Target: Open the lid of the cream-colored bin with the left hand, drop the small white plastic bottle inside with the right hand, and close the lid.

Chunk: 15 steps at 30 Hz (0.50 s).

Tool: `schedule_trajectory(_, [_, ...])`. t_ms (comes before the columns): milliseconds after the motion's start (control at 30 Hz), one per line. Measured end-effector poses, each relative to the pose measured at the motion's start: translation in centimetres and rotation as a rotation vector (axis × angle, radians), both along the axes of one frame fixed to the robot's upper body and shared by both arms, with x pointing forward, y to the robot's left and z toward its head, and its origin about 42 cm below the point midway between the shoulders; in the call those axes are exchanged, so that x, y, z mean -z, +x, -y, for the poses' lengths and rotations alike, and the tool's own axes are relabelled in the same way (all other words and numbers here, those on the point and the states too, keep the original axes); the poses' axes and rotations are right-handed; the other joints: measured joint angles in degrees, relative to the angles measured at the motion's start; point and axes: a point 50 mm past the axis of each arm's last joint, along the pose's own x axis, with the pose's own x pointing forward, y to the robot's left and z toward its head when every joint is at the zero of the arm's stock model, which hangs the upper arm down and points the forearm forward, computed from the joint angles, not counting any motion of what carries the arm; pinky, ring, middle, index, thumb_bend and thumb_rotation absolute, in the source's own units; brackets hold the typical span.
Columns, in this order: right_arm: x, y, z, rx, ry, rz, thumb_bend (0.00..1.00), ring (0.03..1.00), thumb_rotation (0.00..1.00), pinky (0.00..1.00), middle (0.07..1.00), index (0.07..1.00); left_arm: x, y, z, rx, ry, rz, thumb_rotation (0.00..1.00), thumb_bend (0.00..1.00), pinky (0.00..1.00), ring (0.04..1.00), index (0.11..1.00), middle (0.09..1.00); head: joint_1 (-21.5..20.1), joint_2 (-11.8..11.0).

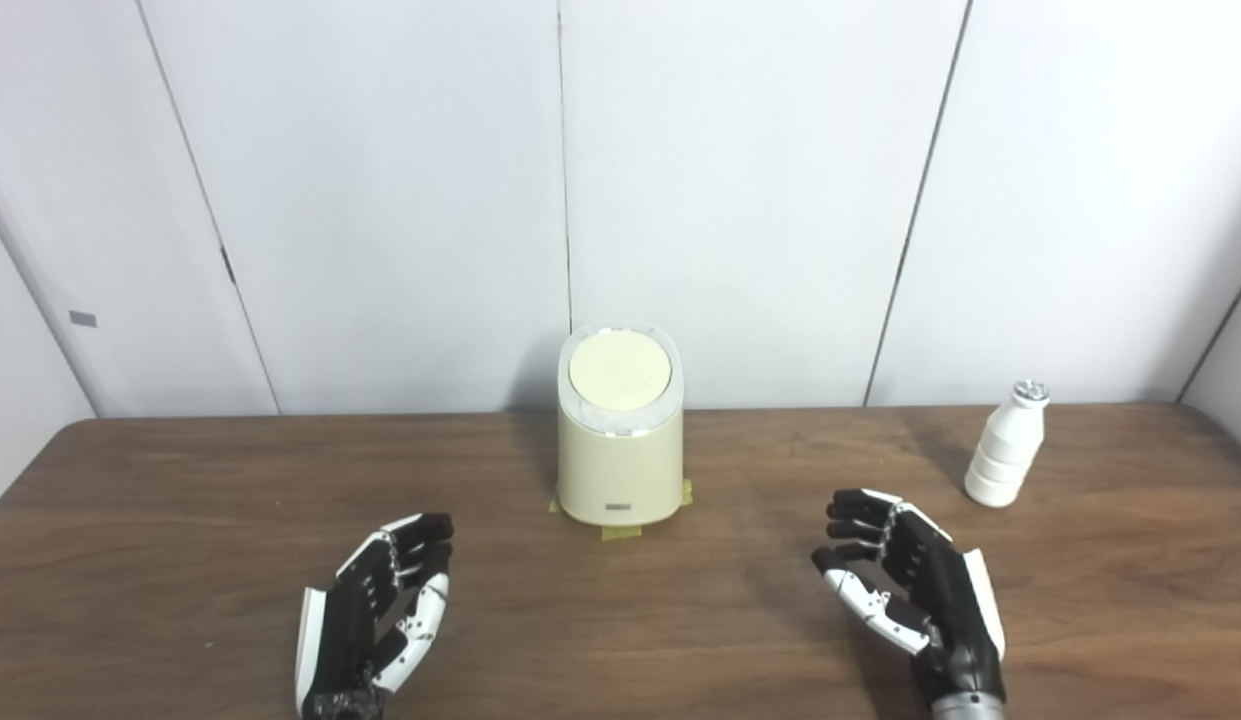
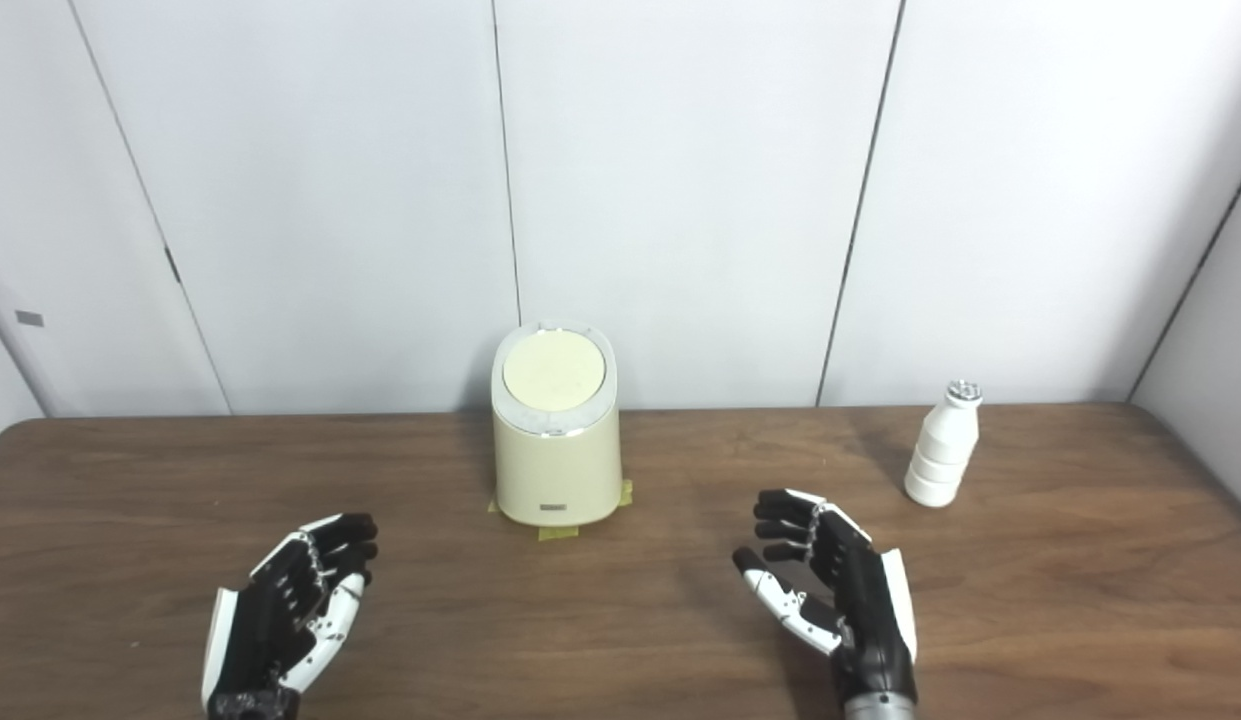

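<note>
Left eye view: the cream-colored cylindrical plastic bin (image 1: pixel 620 440) stands lid up on the brown wooden bench (image 1: pixel 180 500). The small white ribbed plastic bottle (image 1: pixel 1005 446) stands upright well right of the bin.

Right eye view: left hand (image 2: pixel 285 610) and right hand (image 2: pixel 835 600) flank the bin nearer the camera, both released, fingers apart, grasping nothing.

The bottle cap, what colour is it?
Silvery, on the white bottle; the cap shows best in the left eye view.
</note>
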Motion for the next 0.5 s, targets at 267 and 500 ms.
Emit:
schedule_trajectory(267, [0.00, 0.00, -0.01, 0.000, -0.002, 0.000, 0.26, 0.638, 0.10, 0.56, 0.654, 0.633, 0.00, 0.00, 0.01, 0.000, 0.002, 0.000, 0.27, 0.25, 0.61, 0.685, 0.696, 0.708, 0.00, 0.00])
schedule_trajectory(500, [0.00, 0.00, -0.02, 0.001, -0.011, 0.000, 0.26, 0.639, 0.12, 0.56, 0.657, 0.635, 0.00, 0.00, 0.01, 0.000, 0.002, 0.000, 0.27, 0.25, 0.61, 0.684, 0.695, 0.707, 0.00, 0.00])
